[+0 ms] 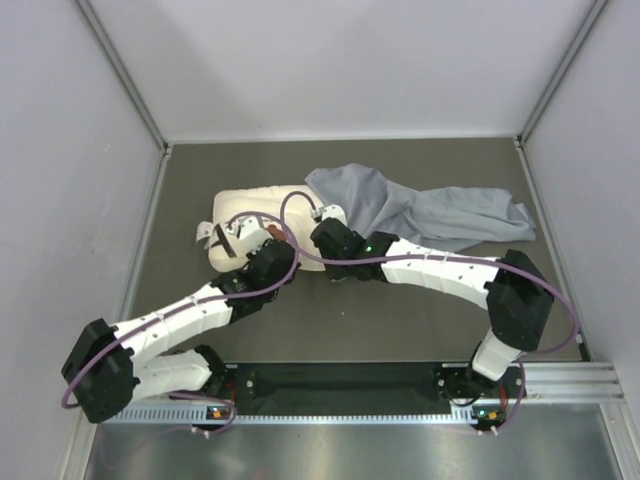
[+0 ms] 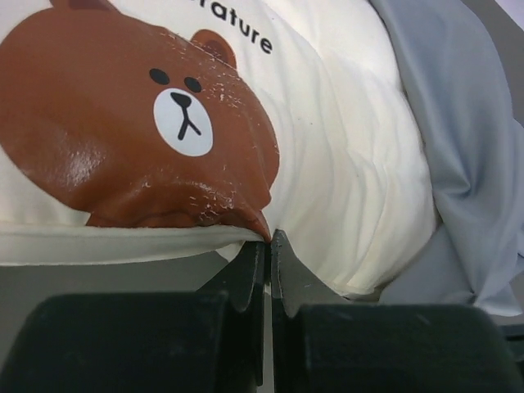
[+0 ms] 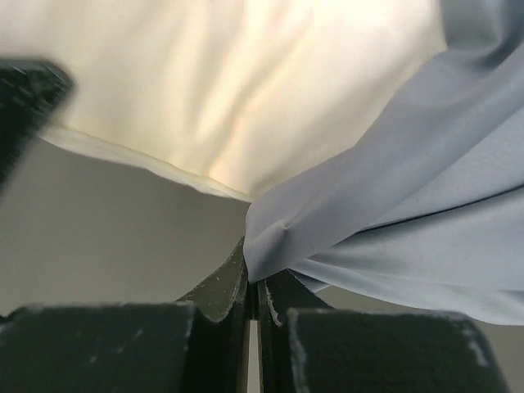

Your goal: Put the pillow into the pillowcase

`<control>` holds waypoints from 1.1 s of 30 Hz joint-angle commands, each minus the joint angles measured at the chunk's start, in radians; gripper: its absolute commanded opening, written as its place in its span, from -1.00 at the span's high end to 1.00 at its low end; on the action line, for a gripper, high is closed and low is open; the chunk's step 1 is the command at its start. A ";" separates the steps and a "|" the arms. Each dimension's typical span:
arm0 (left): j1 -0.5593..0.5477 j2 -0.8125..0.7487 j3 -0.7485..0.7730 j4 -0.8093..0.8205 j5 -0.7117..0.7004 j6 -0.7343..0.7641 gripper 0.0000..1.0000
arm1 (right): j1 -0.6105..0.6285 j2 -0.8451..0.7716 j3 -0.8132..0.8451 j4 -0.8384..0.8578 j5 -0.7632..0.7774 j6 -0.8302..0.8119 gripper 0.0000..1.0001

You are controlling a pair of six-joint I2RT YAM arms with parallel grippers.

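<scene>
The cream pillow (image 1: pixel 255 215) with the brown bear print (image 2: pixel 123 131) lies on the table at the back left. The grey-blue pillowcase (image 1: pixel 430 210) lies crumpled to its right, its left end draped over the pillow's right side. My left gripper (image 2: pixel 268 237) is shut on the pillow's near edge, below the bear print. My right gripper (image 3: pixel 255 274) is shut on a fold of the pillowcase (image 3: pixel 393 188) right beside the pillow's edge (image 3: pixel 205 106). In the top view both wrists meet at the pillow's near right corner and hide it.
The dark table surface (image 1: pixel 400 320) is walled by white panels at the back and both sides. A metal rail (image 1: pixel 560 385) runs along the near edge by the arm bases.
</scene>
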 commanded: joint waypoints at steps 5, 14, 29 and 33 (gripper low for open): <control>-0.130 0.021 0.104 0.144 0.018 -0.067 1.00 | -0.051 -0.151 0.074 0.145 -0.214 0.009 1.00; -0.225 0.107 0.336 0.144 0.024 0.034 1.00 | -0.101 -0.214 0.378 -0.042 -0.306 -0.049 1.00; -0.262 0.127 0.319 0.217 -0.010 0.102 1.00 | -0.205 -0.514 -0.078 0.030 -0.359 0.020 1.00; -0.261 0.139 0.403 0.160 -0.004 0.131 1.00 | -0.203 -0.504 0.093 -0.053 -0.386 0.000 1.00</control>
